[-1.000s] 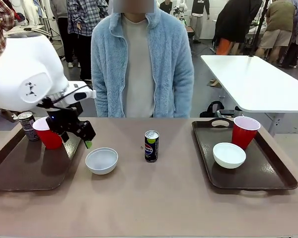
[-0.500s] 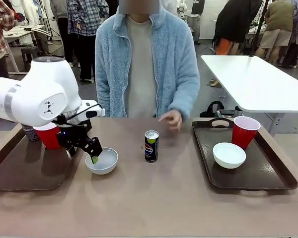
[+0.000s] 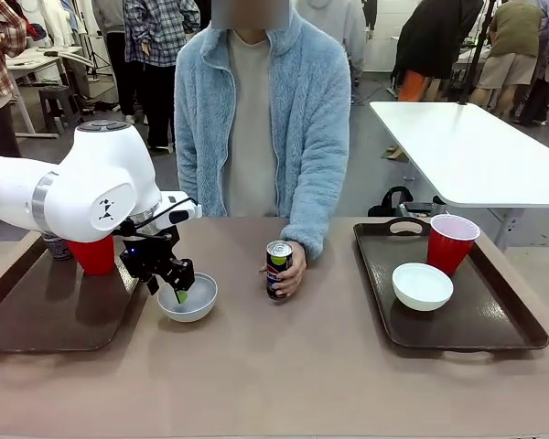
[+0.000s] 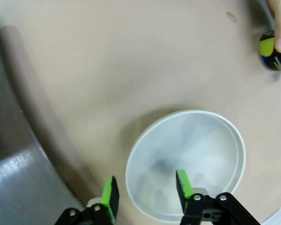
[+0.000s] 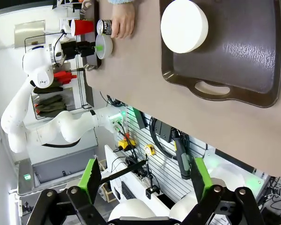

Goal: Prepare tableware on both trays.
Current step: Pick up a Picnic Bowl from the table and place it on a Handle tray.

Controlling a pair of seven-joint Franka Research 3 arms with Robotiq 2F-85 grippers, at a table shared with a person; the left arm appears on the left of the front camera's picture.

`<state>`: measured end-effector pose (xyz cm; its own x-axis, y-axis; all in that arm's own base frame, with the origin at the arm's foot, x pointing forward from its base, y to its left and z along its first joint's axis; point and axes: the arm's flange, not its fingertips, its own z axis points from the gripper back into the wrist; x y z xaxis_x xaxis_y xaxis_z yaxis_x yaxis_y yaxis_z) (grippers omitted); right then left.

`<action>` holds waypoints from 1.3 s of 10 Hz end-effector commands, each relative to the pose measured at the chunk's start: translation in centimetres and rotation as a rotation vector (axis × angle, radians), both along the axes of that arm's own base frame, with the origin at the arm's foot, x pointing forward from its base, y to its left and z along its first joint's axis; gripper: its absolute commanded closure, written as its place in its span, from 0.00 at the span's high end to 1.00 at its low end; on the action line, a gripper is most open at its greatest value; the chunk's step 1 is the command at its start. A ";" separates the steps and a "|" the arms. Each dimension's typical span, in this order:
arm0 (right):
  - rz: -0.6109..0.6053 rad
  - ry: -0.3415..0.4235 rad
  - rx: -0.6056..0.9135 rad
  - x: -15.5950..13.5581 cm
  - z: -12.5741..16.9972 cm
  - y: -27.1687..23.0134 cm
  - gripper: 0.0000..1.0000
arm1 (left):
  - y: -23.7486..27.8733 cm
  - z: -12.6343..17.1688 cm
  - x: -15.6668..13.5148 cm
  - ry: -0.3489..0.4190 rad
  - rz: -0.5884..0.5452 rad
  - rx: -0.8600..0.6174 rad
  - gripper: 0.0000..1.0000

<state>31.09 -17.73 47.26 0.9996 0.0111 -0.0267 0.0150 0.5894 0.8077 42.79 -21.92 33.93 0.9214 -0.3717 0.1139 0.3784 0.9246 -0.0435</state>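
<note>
Two trays [image 3: 46, 320] [image 3: 494, 320], two cups [image 3: 93, 256] [image 3: 450, 242], two bowls [image 3: 192, 302] [image 3: 422, 285], two cans [image 3: 55, 249] [image 3: 276, 261]. Left claw [image 4: 145, 180] astride bowl rim, spread; right claw [image 5: 145, 164] spread.

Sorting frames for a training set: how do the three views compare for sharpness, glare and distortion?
Front view: sharp and evenly lit, with a soft shadow under the bowl on the table. Left wrist view: soft all over, the blue can at the corner smeared, the bowl's rim hazy. Right wrist view: rolled sideways, edges bent by the wide lens, patchy glare on the right tray.
</note>
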 end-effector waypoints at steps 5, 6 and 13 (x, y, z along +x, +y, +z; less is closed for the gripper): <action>0.005 0.000 -0.003 0.2 0.1 0.1 1.00 | 0.0 -0.2 0.5 -0.009 0.051 0.044 0.00; 0.005 0.000 -0.003 0.2 0.1 0.1 1.00 | 0.1 -0.1 0.5 -0.005 0.054 0.044 0.00; 0.005 0.000 -0.003 0.2 0.1 0.1 1.00 | 5.7 9.6 -6.5 0.053 -0.080 0.046 0.00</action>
<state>31.12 -17.74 47.25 0.9996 0.0111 -0.0271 0.0154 0.5896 0.8075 38.85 -18.45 40.54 0.9137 -0.4052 0.0299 0.4059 0.9137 -0.0200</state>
